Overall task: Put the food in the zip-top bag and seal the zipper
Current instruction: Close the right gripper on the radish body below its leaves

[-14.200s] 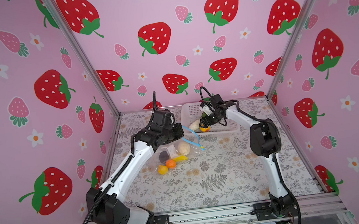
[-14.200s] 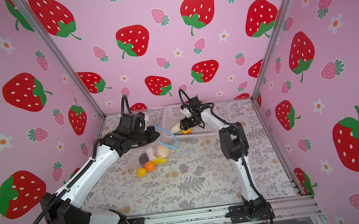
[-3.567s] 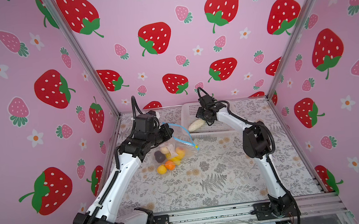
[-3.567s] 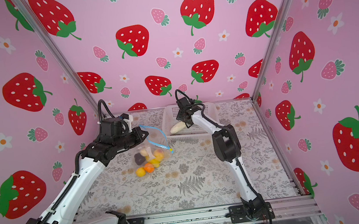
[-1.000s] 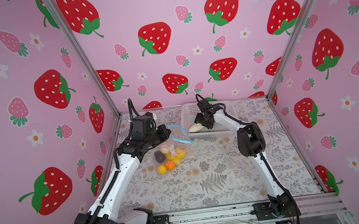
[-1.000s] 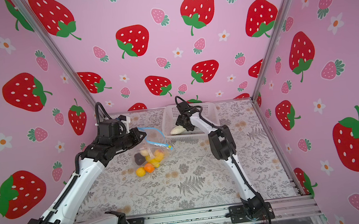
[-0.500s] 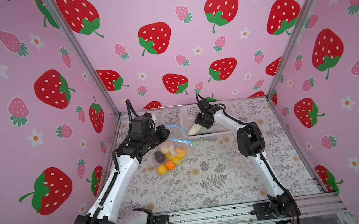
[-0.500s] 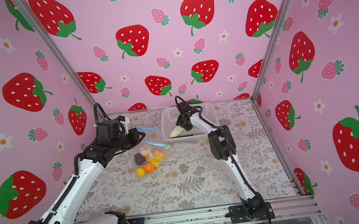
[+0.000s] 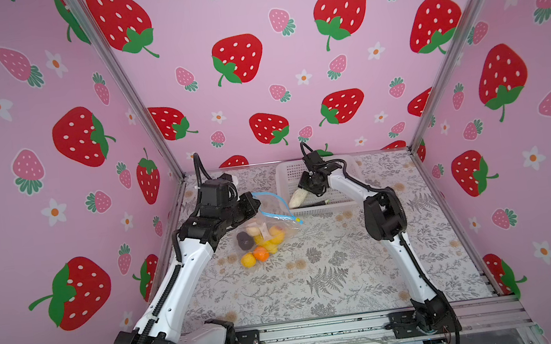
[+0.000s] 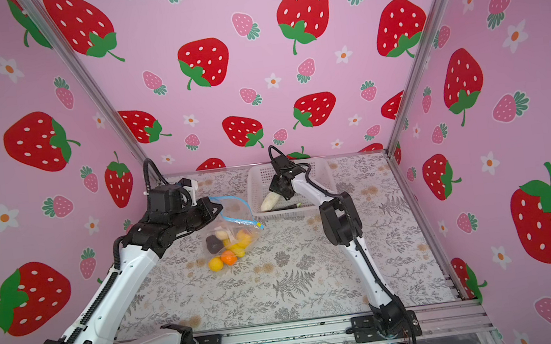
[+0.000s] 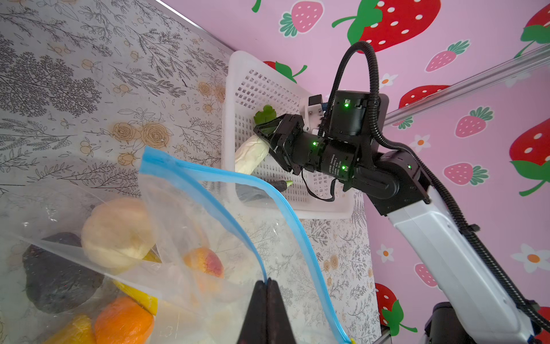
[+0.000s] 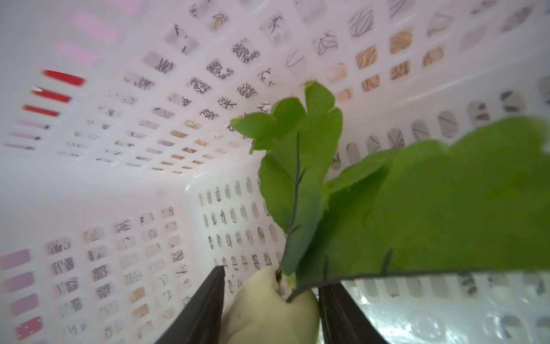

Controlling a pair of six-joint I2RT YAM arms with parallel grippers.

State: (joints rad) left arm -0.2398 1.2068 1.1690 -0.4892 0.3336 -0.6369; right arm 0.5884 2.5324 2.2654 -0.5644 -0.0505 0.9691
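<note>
The clear zip-top bag (image 9: 266, 228) lies left of the middle in both top views, holding several food pieces: orange (image 11: 123, 320), beige (image 11: 117, 232), dark (image 11: 59, 274) and yellow. My left gripper (image 11: 267, 281) is shut on one lip of the blue zipper (image 11: 297, 226) and holds the mouth up and open. My right gripper (image 12: 269, 297) is inside the white basket (image 9: 341, 204), closing on a white radish (image 12: 268, 312) just below its green leaves (image 12: 416, 208). The radish (image 9: 296, 198) rests tilted in the basket. A slim dark piece (image 11: 279, 184) lies on the basket floor.
The perforated basket (image 10: 306, 210) stands at the back against the pink wall, just right of the bag's mouth (image 10: 235, 207). Metal frame posts rise at both back corners. The floral table top (image 9: 331, 272) stretches in front of the bag.
My right gripper has begun to close on the radish's leafy end inside the basket. The left gripper keeps its hold on the bag.
</note>
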